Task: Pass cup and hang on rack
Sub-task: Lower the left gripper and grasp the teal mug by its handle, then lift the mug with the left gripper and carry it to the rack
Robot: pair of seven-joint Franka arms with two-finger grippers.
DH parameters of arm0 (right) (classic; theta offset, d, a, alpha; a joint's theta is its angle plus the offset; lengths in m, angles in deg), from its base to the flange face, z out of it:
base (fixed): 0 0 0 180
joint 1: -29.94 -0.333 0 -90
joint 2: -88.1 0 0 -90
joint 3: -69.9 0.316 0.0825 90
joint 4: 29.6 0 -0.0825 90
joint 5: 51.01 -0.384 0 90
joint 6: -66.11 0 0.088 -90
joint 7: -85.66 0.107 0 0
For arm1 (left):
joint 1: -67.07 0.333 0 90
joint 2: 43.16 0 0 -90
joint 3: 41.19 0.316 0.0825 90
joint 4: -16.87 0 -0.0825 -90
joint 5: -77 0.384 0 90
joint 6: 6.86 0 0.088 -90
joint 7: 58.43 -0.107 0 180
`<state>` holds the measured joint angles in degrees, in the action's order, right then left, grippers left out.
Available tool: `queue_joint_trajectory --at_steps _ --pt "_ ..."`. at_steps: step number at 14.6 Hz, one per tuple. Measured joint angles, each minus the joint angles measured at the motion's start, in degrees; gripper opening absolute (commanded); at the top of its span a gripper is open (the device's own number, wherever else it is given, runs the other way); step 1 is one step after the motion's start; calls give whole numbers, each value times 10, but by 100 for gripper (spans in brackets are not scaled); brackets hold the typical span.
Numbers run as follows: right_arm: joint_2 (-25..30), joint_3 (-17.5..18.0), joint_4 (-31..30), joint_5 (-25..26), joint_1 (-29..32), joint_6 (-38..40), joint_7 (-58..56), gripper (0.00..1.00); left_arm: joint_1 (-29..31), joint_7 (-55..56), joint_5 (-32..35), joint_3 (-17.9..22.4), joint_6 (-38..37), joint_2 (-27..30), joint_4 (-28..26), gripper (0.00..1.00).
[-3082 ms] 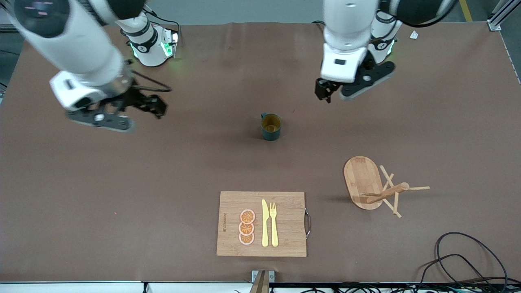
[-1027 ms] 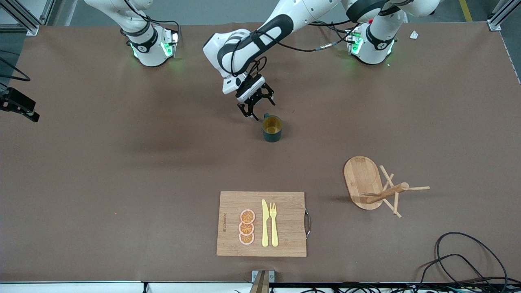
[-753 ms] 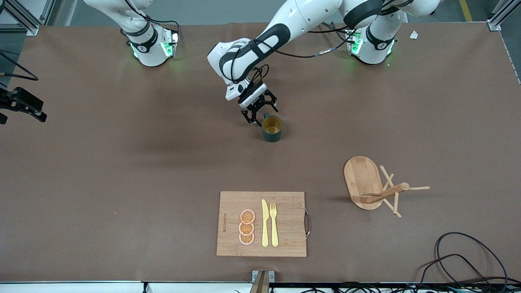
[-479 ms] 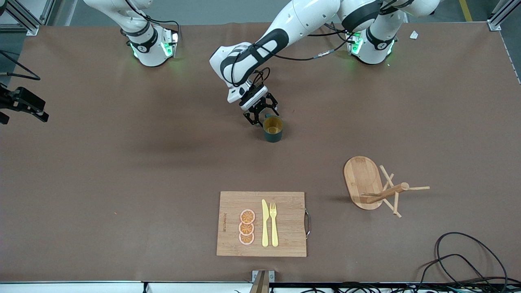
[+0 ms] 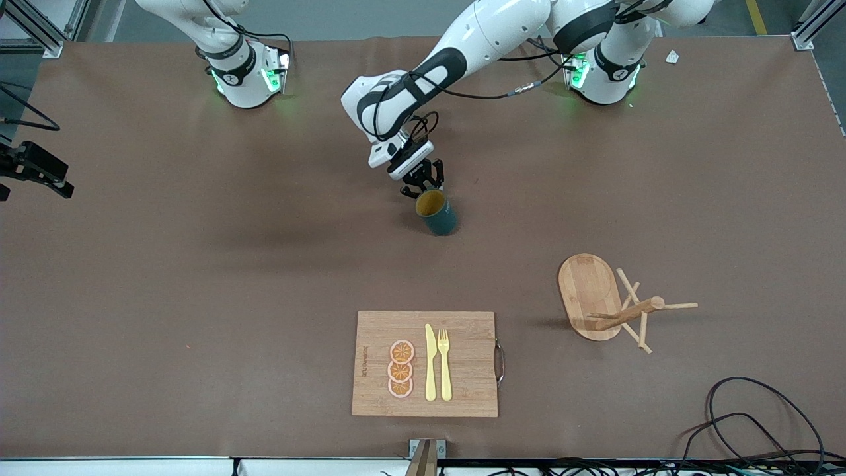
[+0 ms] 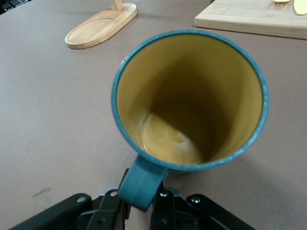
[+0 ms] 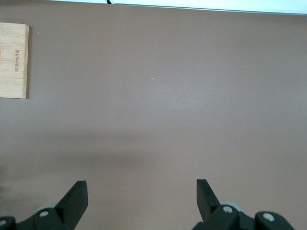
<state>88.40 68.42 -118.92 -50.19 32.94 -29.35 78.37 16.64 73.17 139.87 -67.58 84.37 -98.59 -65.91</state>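
Observation:
The dark teal cup (image 5: 436, 213) with its mustard-yellow inside (image 6: 189, 100) sits mid-table, tipped so its rim leans toward my left gripper. My left gripper (image 5: 421, 184) is shut on the cup's small handle (image 6: 144, 184), one finger on each side of it (image 6: 141, 203). The wooden rack (image 5: 608, 301) stands upright toward the left arm's end of the table, nearer the front camera than the cup; its oval base (image 6: 100, 26) shows in the left wrist view. My right gripper (image 5: 39, 173) waits open (image 7: 141, 194) over the table's edge at the right arm's end, holding nothing.
A rectangular wooden cutting board (image 5: 426, 363) with orange slices, a yellow knife and a fork lies near the front edge; its corner (image 6: 254, 19) shows past the cup. Black cables (image 5: 760, 423) loop at the front corner at the left arm's end.
My left gripper closed from wide open onto the cup's handle, and the cup went from upright to tilted. The right arm moved well sideways.

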Motion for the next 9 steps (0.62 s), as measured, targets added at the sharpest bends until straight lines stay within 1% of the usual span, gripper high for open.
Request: queue_joint_trajectory --at_steps 4,7,9 --pt "0 0 0 0 0 0 0 100 5 -28 -12 -1 4 2 22 0" --pt "0 0 0 0 0 0 0 100 34 -75 -73 -9 8 26 58 0" --pt "0 0 0 0 0 0 0 100 79 -108 -127 -33 23 58 74 0"
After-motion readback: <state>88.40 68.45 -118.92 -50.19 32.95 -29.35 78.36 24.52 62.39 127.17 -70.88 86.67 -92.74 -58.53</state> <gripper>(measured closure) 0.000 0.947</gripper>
